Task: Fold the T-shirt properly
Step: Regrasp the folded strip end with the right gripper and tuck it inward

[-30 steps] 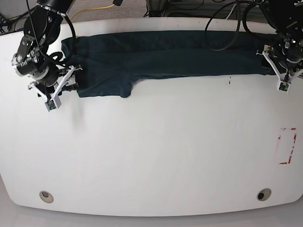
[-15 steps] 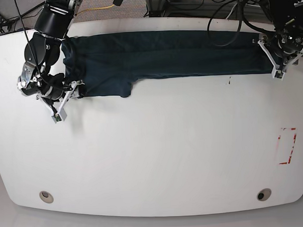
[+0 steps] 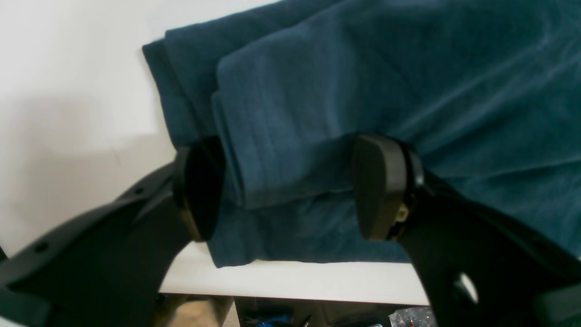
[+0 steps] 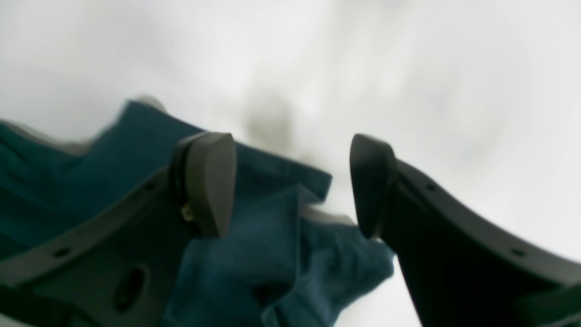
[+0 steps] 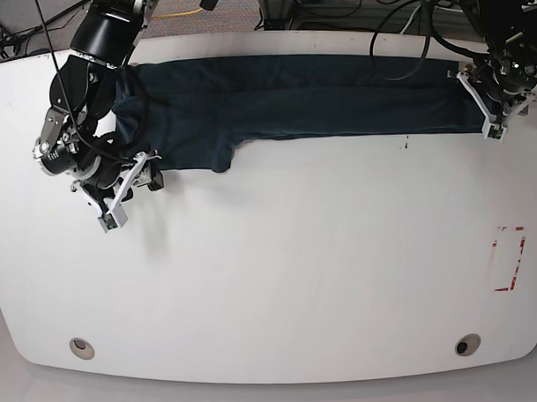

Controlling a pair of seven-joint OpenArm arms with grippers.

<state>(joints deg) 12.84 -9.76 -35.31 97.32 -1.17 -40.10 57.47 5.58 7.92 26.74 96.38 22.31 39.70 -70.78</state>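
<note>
We found no brand, label or legible writing anywhere; the only marks were a small dark speck on the table (image 5: 280, 280) just near of the shirt toward the right, and a red dashed rectangle (image 5: 509, 259) by the table's right edge, too small to read.

The T-shirt (image 5: 291, 99) lay as a long dark teal band along the far edge of the white table, running almost from the left side to the right, with a flap hanging nearer at its left part.

The left gripper (image 3: 290, 190) sat at the band's right end, at the far edge of the table. Its jaws stood apart, empty and well above the cloth; the cloth lay on the table below the pads. Past the table edge we saw only dim clutter that we could not make out.

The right gripper (image 4: 292, 186) hung over the shirt's left end, and its picture was blurred. Its jaws also stood apart, with rumpled cloth below and between them; we could not tell whether either pad touched the fabric.

In the base view both arms were cut off at the top. Black cables and one yellow cable lay on a grey floor beyond the table. Two round holes sat near the table's near edge.
</note>
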